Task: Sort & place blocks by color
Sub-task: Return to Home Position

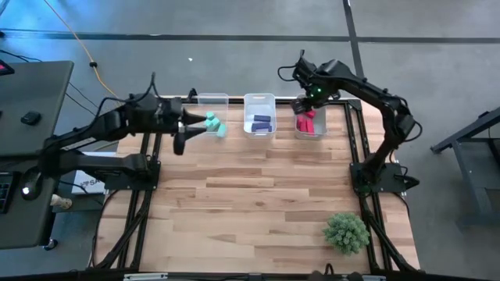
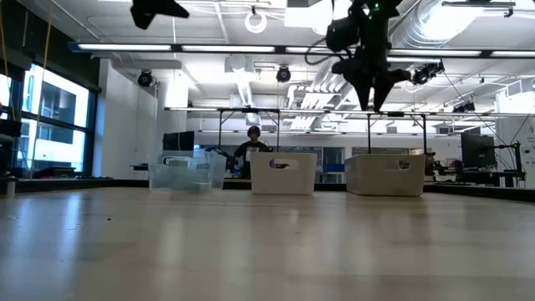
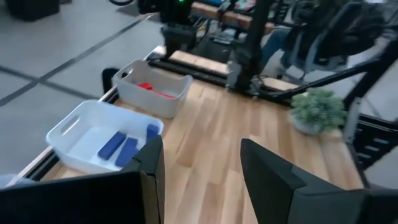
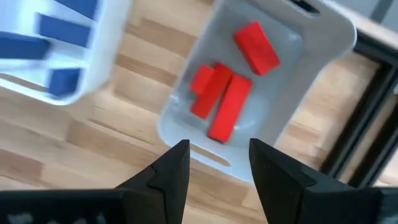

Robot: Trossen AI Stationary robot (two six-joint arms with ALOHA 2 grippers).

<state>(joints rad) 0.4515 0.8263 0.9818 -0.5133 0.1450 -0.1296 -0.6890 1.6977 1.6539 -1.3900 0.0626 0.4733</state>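
Sorting looks finished; no loose block shows on the tabletop (image 1: 258, 195); along its 12 o'clock edge the teal blocks (image 1: 213, 122) appear to lie in the transparent bin (image 1: 212, 97) at 11 o'clock, the blue blocks (image 1: 261, 122) in the white bin (image 1: 259, 97) at 12, the red blocks (image 4: 224, 106) in the gray bin (image 4: 323, 31) at 1; the right end effector (image 4: 219, 144) hangs released and empty above the red ones; the left end effector (image 3: 200, 144), also released and empty, hovers just beside the transparent bin; only parking both arms seems left

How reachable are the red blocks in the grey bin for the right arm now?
Probably yes: the right pincer hangs open directly above the open-topped grey plastic bin, and nothing covers the red rectangular blocks.
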